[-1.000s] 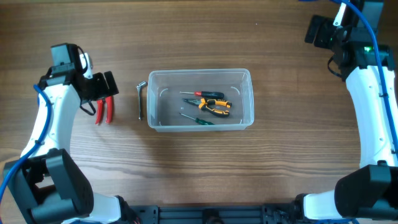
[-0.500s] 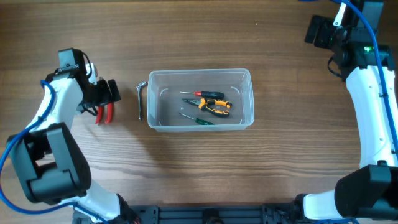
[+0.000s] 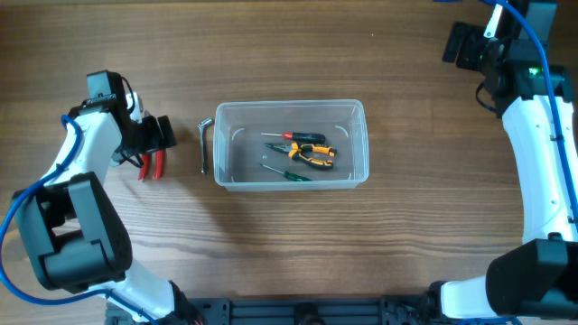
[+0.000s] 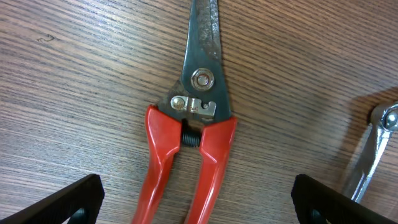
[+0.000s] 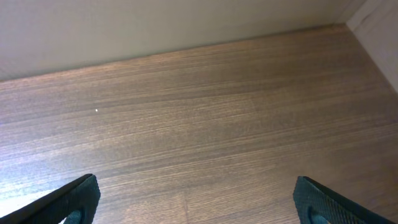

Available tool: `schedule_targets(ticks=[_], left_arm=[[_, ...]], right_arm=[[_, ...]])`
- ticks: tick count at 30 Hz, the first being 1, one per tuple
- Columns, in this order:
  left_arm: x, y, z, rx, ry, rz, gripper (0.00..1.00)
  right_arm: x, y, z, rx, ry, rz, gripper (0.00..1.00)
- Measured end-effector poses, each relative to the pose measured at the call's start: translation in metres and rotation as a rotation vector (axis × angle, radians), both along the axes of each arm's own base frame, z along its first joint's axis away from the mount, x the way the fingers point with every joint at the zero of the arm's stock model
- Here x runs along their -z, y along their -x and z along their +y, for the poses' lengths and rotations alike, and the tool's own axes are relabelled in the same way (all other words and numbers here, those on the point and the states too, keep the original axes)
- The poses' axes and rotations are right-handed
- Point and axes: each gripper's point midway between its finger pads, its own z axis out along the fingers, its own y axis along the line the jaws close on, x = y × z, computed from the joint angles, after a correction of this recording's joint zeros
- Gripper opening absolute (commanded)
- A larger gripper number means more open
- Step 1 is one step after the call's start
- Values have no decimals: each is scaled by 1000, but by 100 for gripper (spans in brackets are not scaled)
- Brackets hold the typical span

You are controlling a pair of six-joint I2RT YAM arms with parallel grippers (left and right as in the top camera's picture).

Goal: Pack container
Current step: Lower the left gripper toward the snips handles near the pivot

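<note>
Two tools lie outside the tub: red-handled snips (image 4: 193, 124) and a socket wrench with a hinged head. Both are flat on the surface between the container (image 3: 289, 105) and the left edge, with the socket wrench just beside the short left wall and the snips further out. Over the snips the left pincer (image 4: 200, 202) hangs with jaws spread wide, one finger either side of the red handles with clear gaps, gripping nothing. My read is that it's lining up a pick across the handles. The handles sit nearly closed, so a squeeze across them should hold. At the far right corner the right pincer (image 5: 199, 202) is also wide open and empty, only bare wood under it. It's probably parked there to give the other arm a free run to the tub. The container sits mid-surface, long side parallel to the near edge, upright, no lid. It's clear translucent plastic with rounded corners and a thick rim, way bigger than any tool. Three items already lie on its floor: orange-and-black pliers (image 3: 312, 155), a red-and-black screwdriver (image 3: 293, 136) and a green-handled screwdriver (image 3: 287, 172). They're bunched right of centre, and the left part of the floor is free.
</note>
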Motion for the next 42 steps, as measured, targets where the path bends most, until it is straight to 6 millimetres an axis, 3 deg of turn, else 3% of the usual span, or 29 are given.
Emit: schedule_targets(ticks=[16,22,30,42], left_arm=[[1,-2,-25,157,47,-4,92],[2,-1,-29,186,4,16,96],[2,6,-5,76,-90,53,98],[2,24,53,-139,-105,64,97]], right_arm=[[0,0,0,0,0,0,100],[0,0,0,0,0,0,100],[0,0,0,0,0,0,100],[0,0,0,0,0,0,100]])
